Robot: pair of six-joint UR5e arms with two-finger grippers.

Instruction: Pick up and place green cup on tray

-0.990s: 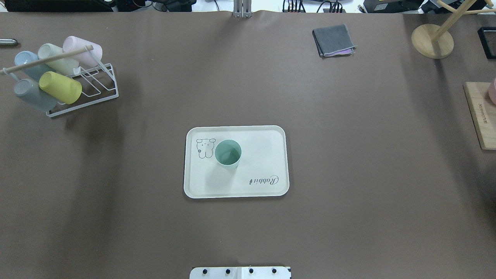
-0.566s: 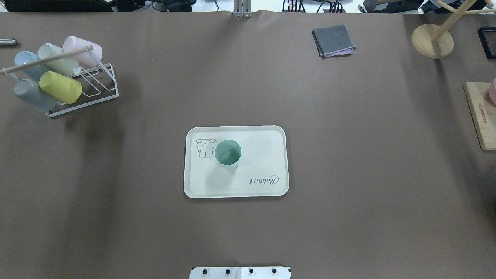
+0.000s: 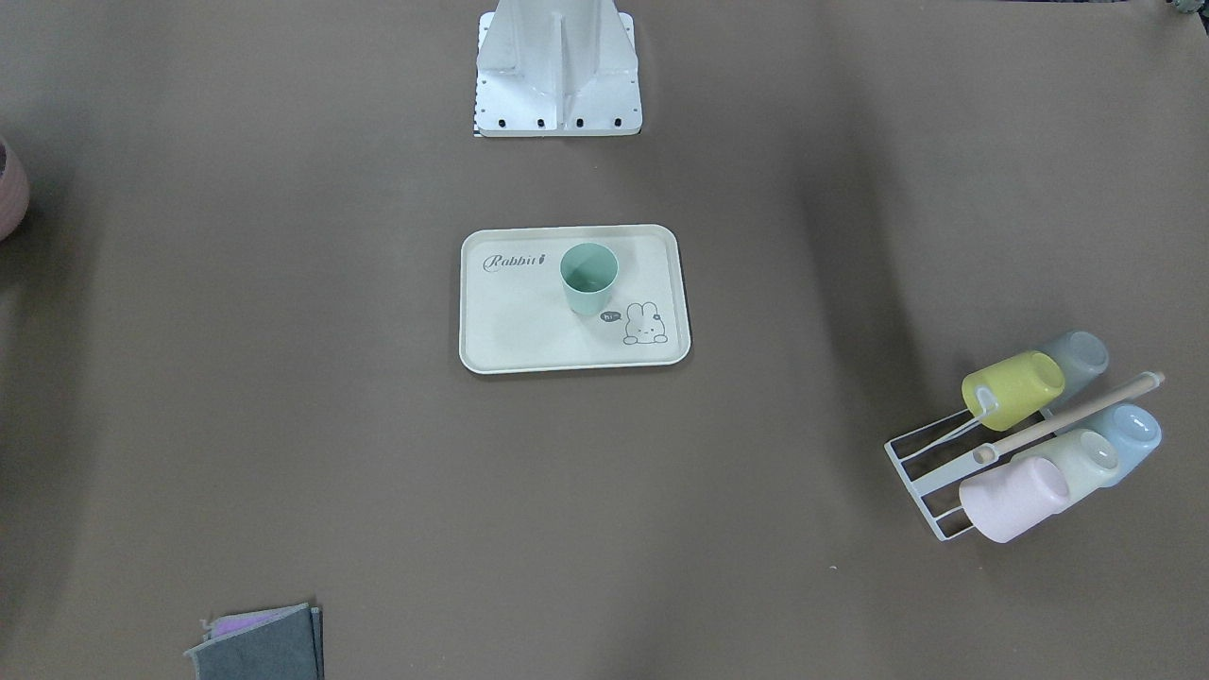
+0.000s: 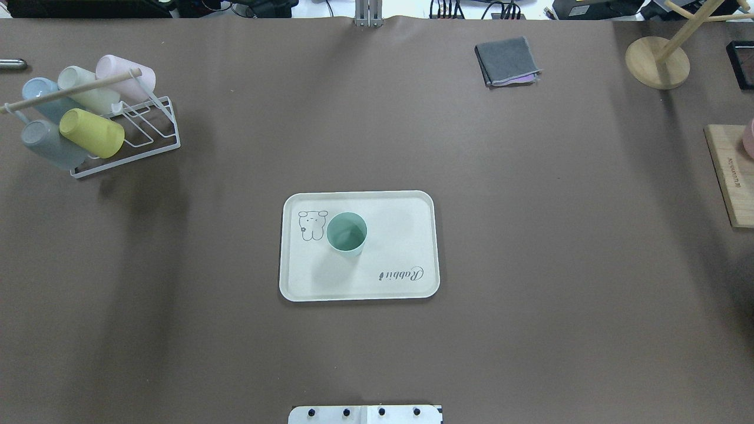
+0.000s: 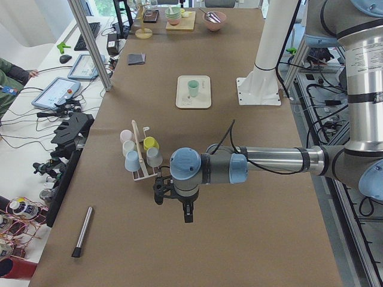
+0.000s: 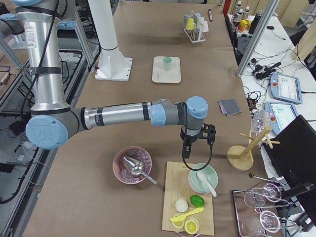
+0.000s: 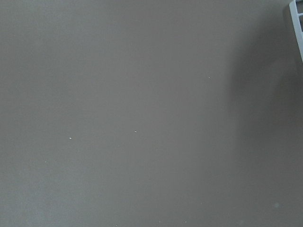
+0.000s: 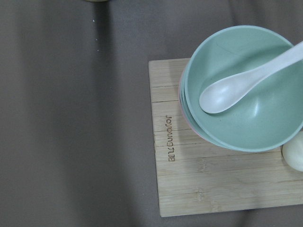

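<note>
The mint-green cup (image 4: 347,233) stands upright on the cream Rabbit tray (image 4: 406,247) at the table's middle, beside the bunny drawing; the front-facing view shows the cup (image 3: 588,278) on the tray (image 3: 510,321) too. Nothing holds it. My left gripper (image 5: 187,212) hangs over bare table near the cup rack, far from the tray, and shows only in the exterior left view. My right gripper (image 6: 185,153) hangs above the cutting board end of the table and shows in the exterior right view. I cannot tell whether either is open or shut.
A white wire rack (image 4: 126,126) with several pastel cups lies at the far left. A folded grey cloth (image 4: 506,60), a wooden stand base (image 4: 657,62) and a cutting board (image 4: 730,176) sit to the right. A green bowl with spoon (image 8: 241,90) rests on that board.
</note>
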